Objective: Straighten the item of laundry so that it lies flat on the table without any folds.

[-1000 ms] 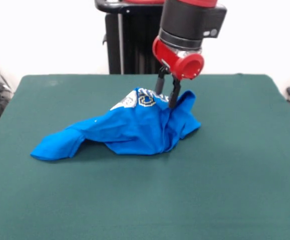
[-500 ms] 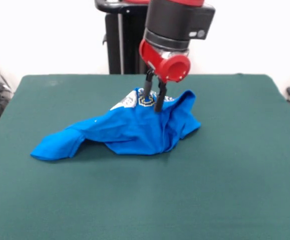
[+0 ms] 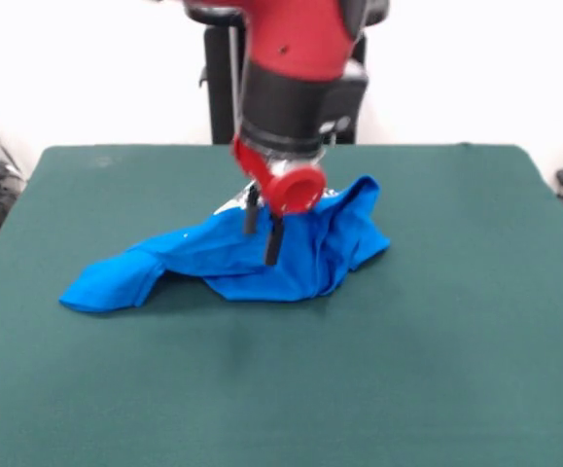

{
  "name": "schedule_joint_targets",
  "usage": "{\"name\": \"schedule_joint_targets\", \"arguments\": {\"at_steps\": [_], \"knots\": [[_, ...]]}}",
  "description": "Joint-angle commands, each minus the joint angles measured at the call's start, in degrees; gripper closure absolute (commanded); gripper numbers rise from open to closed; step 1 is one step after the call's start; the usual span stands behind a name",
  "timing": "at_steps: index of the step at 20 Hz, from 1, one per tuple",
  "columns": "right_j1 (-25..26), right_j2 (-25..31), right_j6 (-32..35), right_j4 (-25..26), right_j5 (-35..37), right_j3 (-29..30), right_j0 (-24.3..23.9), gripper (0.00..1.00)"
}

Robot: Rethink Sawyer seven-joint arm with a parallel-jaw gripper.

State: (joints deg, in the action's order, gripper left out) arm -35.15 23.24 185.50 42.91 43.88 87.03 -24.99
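Red and black arm [image 3: 296,68] with thin black gripper [image 3: 263,233] fingers.

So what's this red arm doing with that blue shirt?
The arm's gripper is down over the middle of a crumpled blue T-shirt on a green table. Its two fingers are apart in front of the cloth, gripping nothing. The shirt is bunched up at one end, with a long part trailing off to the side, so it is far from flat.

bare table [image 3: 437,341] all round; only the crumpled shirt [image 3: 232,258] obstructs.
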Motion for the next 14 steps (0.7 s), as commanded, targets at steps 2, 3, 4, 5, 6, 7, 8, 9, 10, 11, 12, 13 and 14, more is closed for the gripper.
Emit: {"name": "schedule_joint_targets", "arguments": {"at_steps": [2,3,4,5,6,7,8,9,10,11,12,13,14], "knots": [[10.9,10.7,-39.3,2.3,4.0,-4.6,-4.3,0.00],[11.5,11.5,-41.6,1.8,5.1,-5.0,-4.8,0.00],[12.2,12.5,-44.8,1.1,6.5,-5.7,-5.5,0.00],[12.4,13.5,-47.8,0.3,7.6,-5.9,-6.3,0.00],[12.4,14.0,-50.4,-0.4,8.8,-6.5,-6.6,0.00],[11.6,14.3,-51.8,-1.0,9.5,-6.0,-6.8,0.00],[11.1,14.6,-53.1,-1.6,10.3,-6.0,-6.8,0.00],[10.3,14.7,-53.4,-2.5,10.7,-5.2,-6.9,0.00],[9.8,14.8,-54.2,-3.3,11.6,-5.2,-6.7,0.00],[9.1,14.8,-54.7,-4.1,12.3,-5.0,-6.5,0.00],[8.6,14.8,-55.5,-4.9,13.1,-5.3,-6.3,0.00],[8.1,14.6,-55.6,-5.7,13.6,-5.1,-6.0,0.00],[7.8,14.4,-55.9,-6.5,14.2,-5.3,-5.8,0.00]]}}
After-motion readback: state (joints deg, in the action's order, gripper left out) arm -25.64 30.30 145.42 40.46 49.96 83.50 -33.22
